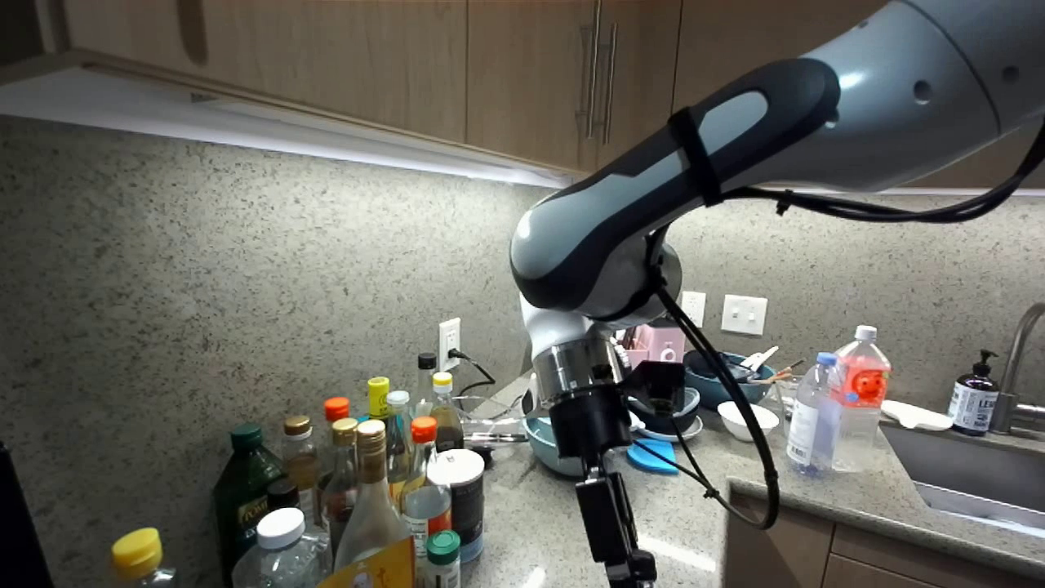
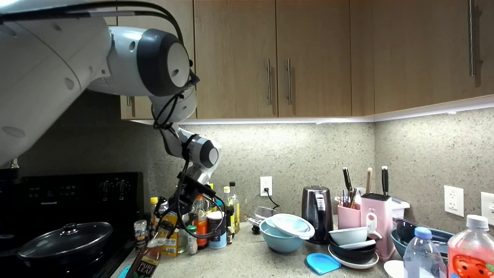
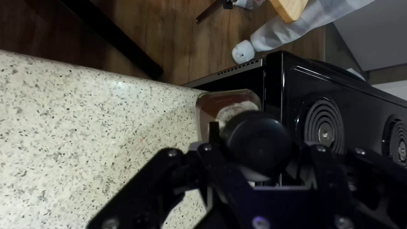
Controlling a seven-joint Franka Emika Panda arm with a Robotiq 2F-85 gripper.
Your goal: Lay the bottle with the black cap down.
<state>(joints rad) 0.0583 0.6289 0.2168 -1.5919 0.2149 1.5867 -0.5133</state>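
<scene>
Sitting on the black stove (image 2: pixel 83 193) at far left in an exterior view: dark pan (image 2: pixel 65 240), lidded, knob on top. Above, the arm (image 2: pixel 127 58) spans the upper left and angles down toward the bottles. By the stove's edge, a small jar (image 2: pixel 141 234), pale lid. Just right of it, the bottle with the black cap (image 2: pixel 146 258), PURE LEAF label, tilted, top leaning right, lower end cut off by the frame. Wrist view puts it over the corner of the countertop (image 3: pixel 79 152), right beside the stove; whether its base touches, cannot tell. End effector (image 2: pixel 161 233) at its top: fingers (image 3: pixel 214 130) drawn in either side of the black cap (image 3: pixel 259 140), narrowed only as far as the bottle's upper end permits, bottle held; contact on the stove side too dark to read. Farther right, crowded together: green-capped shaker (image 2: pixel 192 240) in front, orange-capped bottle (image 2: pixel 200 222), dark tub (image 2: pixel 217 231) with white lid, tall dark-capped bottle (image 2: pixel 236 216) at the end. Wall outlet (image 2: pixel 266 180), black plug in it. Then blue bowl (image 2: pixel 281 244), paler bowls tilted inside; dark kettle (image 2: pixel 314 216) behind; flat blue piece (image 2: pixel 323 263) in front. Pink utensil holder (image 2: pixel 349 217), pink knife block (image 2: pixel 382 216), bowl stack (image 2: pixel 349 236) on a white plate (image 2: pixel 359 265). Right edge: blue-capped clear bottle (image 2: pixel 424 255), red-labelled bottle (image 2: pixel 471 247) near it.
</scene>
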